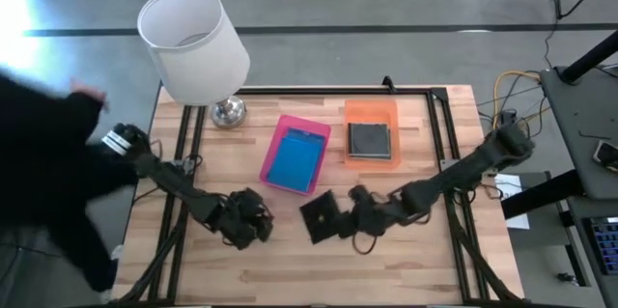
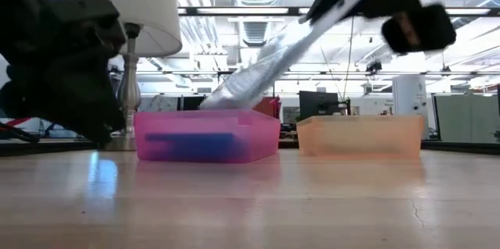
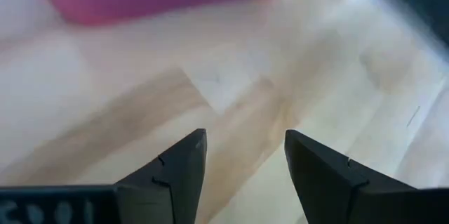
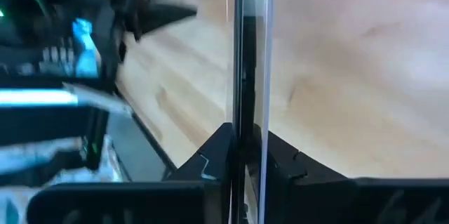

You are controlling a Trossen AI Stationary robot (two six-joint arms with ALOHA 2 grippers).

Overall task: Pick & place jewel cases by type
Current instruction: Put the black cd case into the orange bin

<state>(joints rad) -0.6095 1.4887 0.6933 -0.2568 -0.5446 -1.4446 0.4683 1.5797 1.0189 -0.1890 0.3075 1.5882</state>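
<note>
My right gripper (image 1: 342, 219) is near the table's middle, shut on a grey/clear jewel case (image 1: 319, 217), which shows as a tilted pale slab in the low view (image 2: 262, 65). My left gripper (image 1: 249, 217) hovers open over bare wood to the left of that case, holding nothing; its fingers show spread in the left wrist view (image 3: 245, 143). A bright blue case (image 1: 294, 160) lies flat in the pink tray (image 1: 277, 134). Another grey case (image 1: 369, 140) lies flat in the orange tray (image 1: 372, 108). The other cases are out of view. My right gripper (image 4: 247, 136) pinches the grey/clear case between its two fingers at one edge (image 4: 251, 115), coming from the table's right side. The wrist view looks along the case edge-on. The case is lifted clear of the table and tilted, its free end (image 2: 215, 99) sloping down toward the left.
A white-shaded lamp (image 1: 193, 42) with a metal base (image 1: 228, 111) stands at the table's far left. A person's dark sleeve (image 1: 43, 168) shows beyond the left edge. A black frame (image 1: 439, 134) runs round the table top. Bare wood lies along the near edge (image 1: 309, 274).
</note>
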